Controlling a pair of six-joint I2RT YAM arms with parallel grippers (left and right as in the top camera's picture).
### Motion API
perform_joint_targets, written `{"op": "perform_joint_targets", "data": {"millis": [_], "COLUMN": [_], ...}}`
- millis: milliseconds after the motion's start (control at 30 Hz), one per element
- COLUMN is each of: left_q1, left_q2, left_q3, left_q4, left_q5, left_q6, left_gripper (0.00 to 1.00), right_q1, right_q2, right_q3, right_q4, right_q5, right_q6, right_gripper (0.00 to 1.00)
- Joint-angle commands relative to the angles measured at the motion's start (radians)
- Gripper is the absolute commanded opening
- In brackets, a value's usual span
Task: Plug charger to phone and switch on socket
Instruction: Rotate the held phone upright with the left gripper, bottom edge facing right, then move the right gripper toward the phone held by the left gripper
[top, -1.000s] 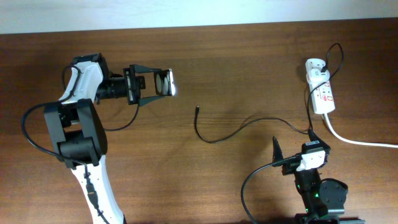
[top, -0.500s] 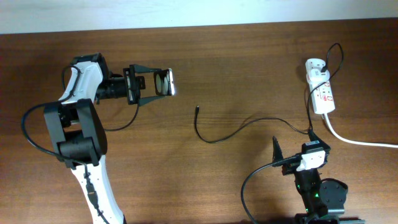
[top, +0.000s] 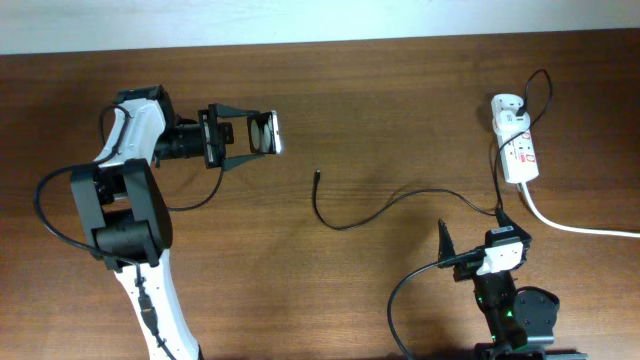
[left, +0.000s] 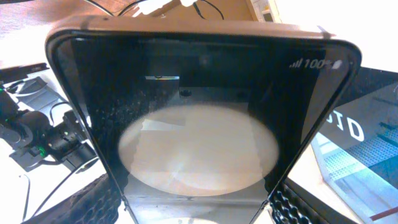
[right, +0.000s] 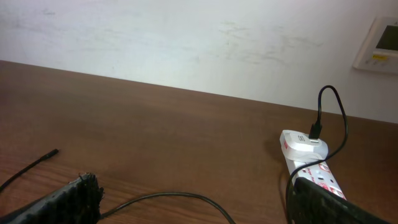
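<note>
Phone (left: 199, 112) clamped in my left tool (top: 260, 133), far across the counter (top: 350, 300) from the socket (top: 517, 150).

I've got it pinched across its sides, tilted rather than flat, the glossy face filling my left wrist view with small white marks in one upper corner. Over at the counter's right end lies the socket, with a white adapter (top: 507, 105) seated at its far end and a thick white cord (top: 570, 226) trailing off its near end. From that adapter the charger (top: 400, 200) drops past the socket and snakes leftward. Its plug tip (top: 317, 175) lies loose on the wood, between the socket and my left tool and touching neither. My right tool (right: 199, 200) sits on the near side of the socket, fingers spread wide apart with nothing between them.
</note>
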Motion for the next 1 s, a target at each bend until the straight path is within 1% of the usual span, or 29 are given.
{"op": "perform_joint_targets", "data": {"millis": [0, 233, 267, 333, 567, 600, 700, 733, 967], "left_q1": [0.006, 0.006, 0.006, 0.006, 0.006, 0.006, 0.006, 0.006, 0.003], "left_q2": [0.012, 0.012, 0.012, 0.012, 0.012, 0.012, 0.012, 0.012, 0.012], "left_q3": [0.012, 0.012, 0.012, 0.012, 0.012, 0.012, 0.012, 0.012, 0.012], "left_q4": [-0.005, -0.005, -0.005, -0.005, -0.004, -0.004, -0.004, -0.004, -0.005], "left_q5": [0.027, 0.023, 0.005, -0.016, -0.026, -0.027, -0.070, -0.082, -0.141], "left_q6": [-0.010, -0.010, -0.010, -0.010, -0.010, -0.010, -0.010, -0.010, -0.010], "left_gripper": [0.18, 0.18, 0.12, 0.11, 0.12, 0.13, 0.12, 0.12, 0.10], "right_q1": [0.009, 0.009, 0.009, 0.009, 0.009, 0.009, 0.009, 0.009, 0.009], "right_q2": [-0.007, -0.007, -0.007, -0.007, -0.007, -0.007, -0.007, -0.007, 0.002], "right_q3": [-0.008, -0.008, -0.008, -0.008, -0.008, -0.008, -0.008, -0.008, 0.018], "right_q4": [-0.001, -0.001, -0.001, -0.001, -0.001, -0.001, -0.001, -0.001, -0.011], "right_q5": [0.005, 0.005, 0.005, 0.005, 0.001, 0.001, 0.000, -0.004, -0.108], "right_q6": [0.007, 0.007, 0.007, 0.007, 0.010, 0.021, 0.162, 0.185, 0.192], "right_gripper": [0.99, 0.99, 0.99, 0.99, 0.99, 0.99, 0.99, 0.99, 0.99]}}
